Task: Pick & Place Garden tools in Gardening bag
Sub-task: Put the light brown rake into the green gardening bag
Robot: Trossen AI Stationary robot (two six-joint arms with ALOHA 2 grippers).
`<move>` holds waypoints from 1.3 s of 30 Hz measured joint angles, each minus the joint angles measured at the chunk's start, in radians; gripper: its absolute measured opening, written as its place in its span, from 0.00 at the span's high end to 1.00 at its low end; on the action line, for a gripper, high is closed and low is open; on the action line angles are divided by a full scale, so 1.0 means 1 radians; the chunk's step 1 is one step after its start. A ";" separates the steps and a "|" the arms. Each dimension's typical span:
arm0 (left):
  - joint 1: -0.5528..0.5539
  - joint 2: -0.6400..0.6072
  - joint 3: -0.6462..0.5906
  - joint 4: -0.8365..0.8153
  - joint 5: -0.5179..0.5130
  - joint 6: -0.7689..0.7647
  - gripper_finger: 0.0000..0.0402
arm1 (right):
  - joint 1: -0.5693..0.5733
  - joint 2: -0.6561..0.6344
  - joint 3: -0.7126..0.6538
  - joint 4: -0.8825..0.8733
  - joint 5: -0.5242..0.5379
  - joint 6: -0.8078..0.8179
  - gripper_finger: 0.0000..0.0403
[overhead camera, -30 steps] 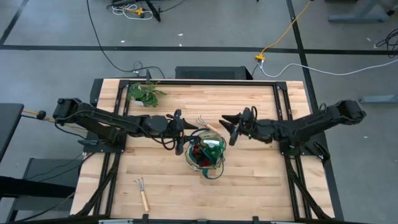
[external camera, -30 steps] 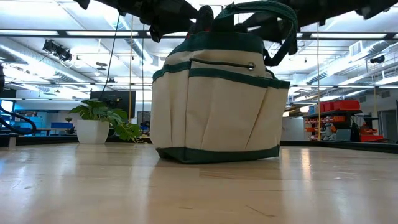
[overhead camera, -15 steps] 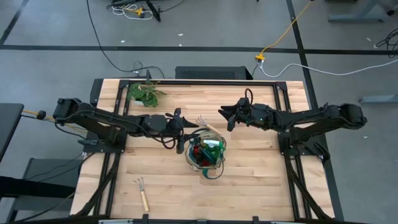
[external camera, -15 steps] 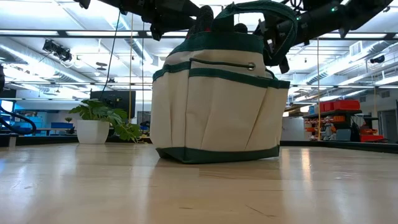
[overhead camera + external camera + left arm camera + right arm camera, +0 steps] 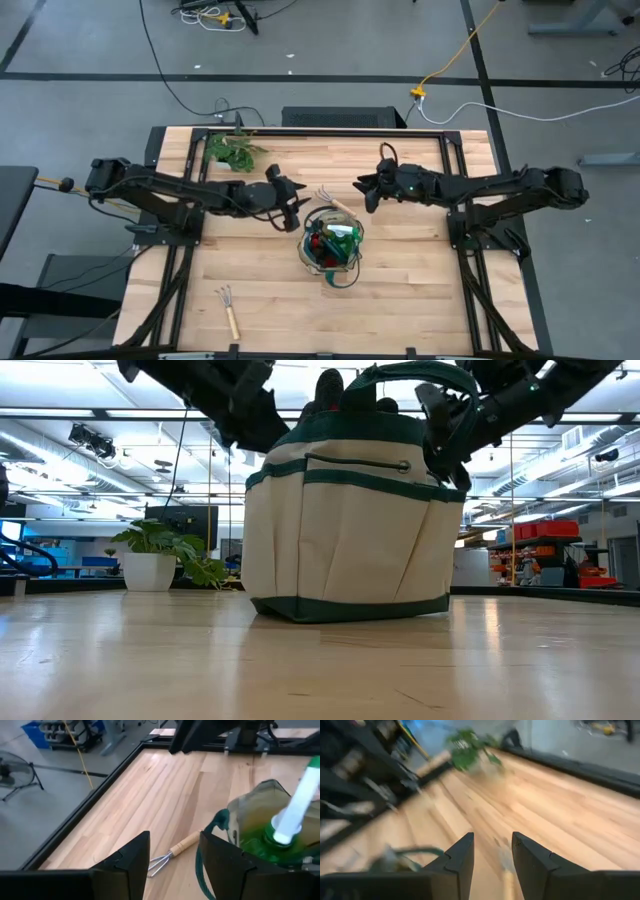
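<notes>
The cream gardening bag (image 5: 333, 245) with green trim stands upright mid-table, several tools inside, among them a green round piece with a white handle (image 5: 295, 810). A wooden-handled rake (image 5: 335, 202) lies flat on the table just beyond the bag's far rim. A second rake (image 5: 228, 308) lies at the near left. My left gripper (image 5: 292, 213) hovers open at the bag's left side; the first rake (image 5: 172, 855) shows between its fingers, lower down. My right gripper (image 5: 364, 194) hovers open beyond the bag's far right, close to that rake's handle.
A leafy plant in a white pot (image 5: 232, 150) stands at the far left of the table. Black rails (image 5: 455, 180) run along the table's left and right sides. Bare wood lies in front of the bag and to the near right.
My right gripper has swung from the bag's right rim toward the table's far edge and turned at the wrist, staying open. My left gripper has turned at the wrist and sunk a little beside the bag's left rim. The bag and both rakes have kept still.
</notes>
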 joint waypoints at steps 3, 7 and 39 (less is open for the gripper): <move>0.013 0.000 0.000 0.000 0.022 -0.005 0.55 | -0.010 0.005 0.053 -0.121 0.018 -0.012 0.67; 0.018 0.000 0.000 -0.005 0.026 -0.005 0.55 | -0.016 0.042 0.137 -0.230 0.018 -0.068 0.67; 0.040 0.000 0.000 0.112 0.006 -0.109 0.55 | -0.107 0.356 0.256 -0.551 -0.069 -0.358 0.67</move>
